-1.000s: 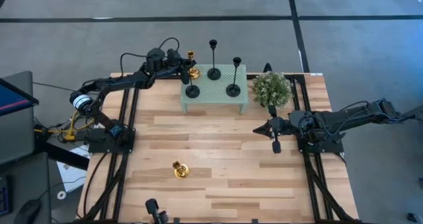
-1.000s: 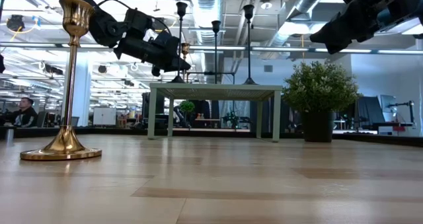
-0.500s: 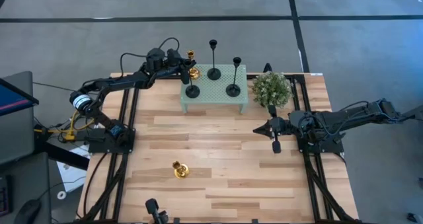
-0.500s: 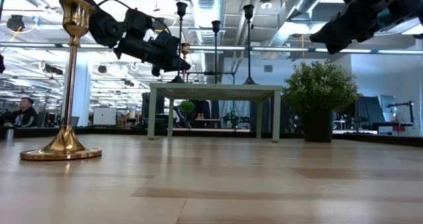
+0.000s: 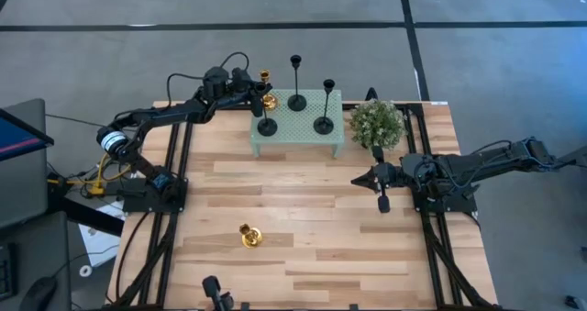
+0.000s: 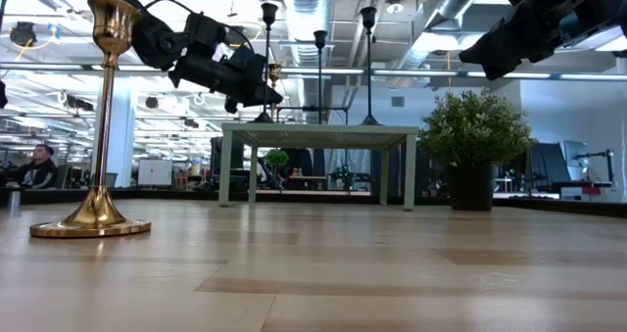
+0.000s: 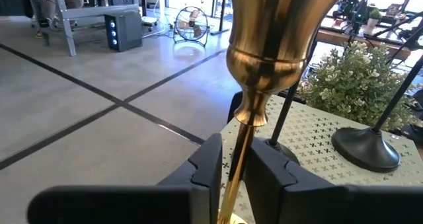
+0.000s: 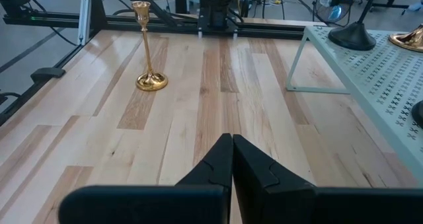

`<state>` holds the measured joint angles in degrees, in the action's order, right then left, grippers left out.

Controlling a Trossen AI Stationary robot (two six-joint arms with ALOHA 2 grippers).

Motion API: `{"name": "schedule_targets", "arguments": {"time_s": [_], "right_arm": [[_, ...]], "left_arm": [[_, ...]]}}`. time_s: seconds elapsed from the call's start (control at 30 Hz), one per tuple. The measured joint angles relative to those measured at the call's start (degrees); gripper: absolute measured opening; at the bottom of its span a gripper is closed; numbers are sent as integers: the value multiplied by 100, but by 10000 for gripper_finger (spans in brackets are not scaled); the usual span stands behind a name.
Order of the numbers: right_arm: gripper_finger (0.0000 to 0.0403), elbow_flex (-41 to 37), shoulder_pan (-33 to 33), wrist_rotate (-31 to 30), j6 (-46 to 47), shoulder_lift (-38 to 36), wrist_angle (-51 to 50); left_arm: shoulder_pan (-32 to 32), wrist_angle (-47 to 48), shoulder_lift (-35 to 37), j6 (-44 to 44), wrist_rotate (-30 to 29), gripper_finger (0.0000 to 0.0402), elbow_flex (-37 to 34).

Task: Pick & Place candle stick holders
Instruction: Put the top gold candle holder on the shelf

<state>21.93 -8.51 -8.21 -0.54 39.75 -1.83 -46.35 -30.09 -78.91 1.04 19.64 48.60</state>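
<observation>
The left pincer (image 7: 239, 174) was slightly open around the thin stem of a shiny gold candlestick holder (image 7: 268, 59), standing at the back left corner of the mint-green perforated stand (image 7: 310, 135). In front of it and to its right stood three matte black candlestick holders (image 5: 296, 98). The right pincer (image 8: 232, 159) hovered pressed together above the wooden desk (image 8: 198, 112), a second gold holder (image 8: 150, 78) well ahead.

No legible text, labels, brands or numbers in any view

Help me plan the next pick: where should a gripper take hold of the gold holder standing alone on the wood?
Probably the thin stem of the gold candlestick holder. It stands upright on a flared round base, so come in level from the side and close across the stem, midway up.
</observation>
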Motion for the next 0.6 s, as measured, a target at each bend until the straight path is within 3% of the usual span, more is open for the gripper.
{"name": "schedule_targets", "arguments": {"time_s": [0.6], "right_arm": [[0,0,2,1,0,0,-10]], "left_arm": [[184,0,0,-3,-11,198,7]]}}
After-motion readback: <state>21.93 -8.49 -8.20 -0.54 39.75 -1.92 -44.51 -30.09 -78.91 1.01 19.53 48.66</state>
